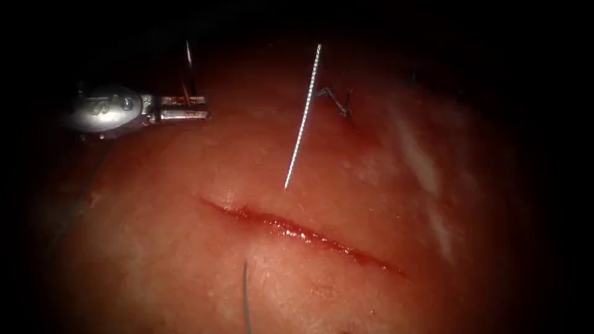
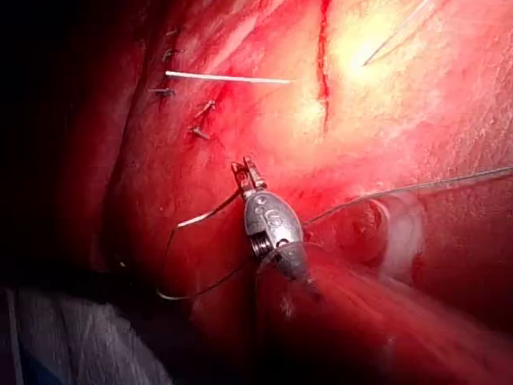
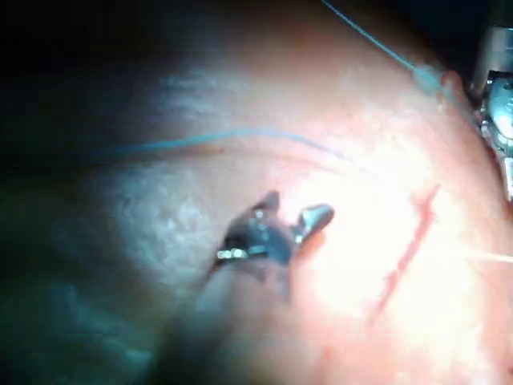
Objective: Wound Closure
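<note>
the cut (image 1: 297, 232) runs as a thin, wet red line across the middle of the tissue (image 1: 154, 260), its edges apart along the whole visible length with no stitch across it, so by my reading nearly all of the closure is left; dark stitches (image 1: 337, 102) sit in the tissue beyond it. a bright sliver shows above the cut with its tip near the cut's far edge, but the needle is held by the left tool. the left tool (image 1: 184, 107), at the endoscope view's left and well apart from the cut, has its jaws pressed together on the needle (image 2: 200, 216), while the right tool (image 3: 292, 220) hangs over the tissue beside the cut with jaws spread and holding nothing.
</note>
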Available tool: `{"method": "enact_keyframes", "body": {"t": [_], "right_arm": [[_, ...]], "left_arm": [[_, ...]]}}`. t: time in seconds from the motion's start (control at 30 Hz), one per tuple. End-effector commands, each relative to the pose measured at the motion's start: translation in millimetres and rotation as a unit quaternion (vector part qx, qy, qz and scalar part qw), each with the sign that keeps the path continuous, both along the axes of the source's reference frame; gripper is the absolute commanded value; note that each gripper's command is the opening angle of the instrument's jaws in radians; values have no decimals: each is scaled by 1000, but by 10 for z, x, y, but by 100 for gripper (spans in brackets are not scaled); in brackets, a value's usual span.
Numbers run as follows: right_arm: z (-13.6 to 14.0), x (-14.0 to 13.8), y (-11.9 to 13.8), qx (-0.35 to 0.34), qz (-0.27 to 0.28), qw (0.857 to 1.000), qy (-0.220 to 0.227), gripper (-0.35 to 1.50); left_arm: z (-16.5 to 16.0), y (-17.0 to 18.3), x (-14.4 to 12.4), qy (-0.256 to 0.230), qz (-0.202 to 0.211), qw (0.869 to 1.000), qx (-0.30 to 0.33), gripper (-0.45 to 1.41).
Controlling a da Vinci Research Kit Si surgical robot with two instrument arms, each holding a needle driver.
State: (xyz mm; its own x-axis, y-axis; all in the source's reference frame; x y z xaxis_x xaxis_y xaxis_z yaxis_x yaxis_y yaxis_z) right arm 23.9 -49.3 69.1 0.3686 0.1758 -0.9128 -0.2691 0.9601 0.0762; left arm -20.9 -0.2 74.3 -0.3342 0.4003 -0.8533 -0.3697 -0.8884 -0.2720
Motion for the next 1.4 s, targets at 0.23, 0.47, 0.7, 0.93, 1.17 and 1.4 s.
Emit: {"method": "enact_keyframes", "body": {"t": [0.23, 0.47, 0.7, 0.93, 1.17, 1.4], "right_arm": [[5, 6, -3, 0, 1, 1000, 1, 121], [7, 6, -3, -4, 1, 1000, 1, 121], [8, -3, 6, -3, 11, 1000, -3, 116], [-6, -27, 58, 11, 58, 998, -17, 106], [-3, -32, 92, 19, 82, 996, -26, 105], [-2, -32, 92, 18, 84, 996, -28, 105]], "left_arm": [[-4, 13, 0, -9, -30, 998, 55, 125], [-59, 7, 20, -27, -17, 996, 79, 120], [-106, -38, -1, -81, 53, 995, 40, 113], [-169, -120, -52, -108, 134, 984, -37, 98], [-200, -173, -86, -87, 199, 973, -81, 86], [-198, -193, -112, -63, 233, 960, -143, 78]]}}
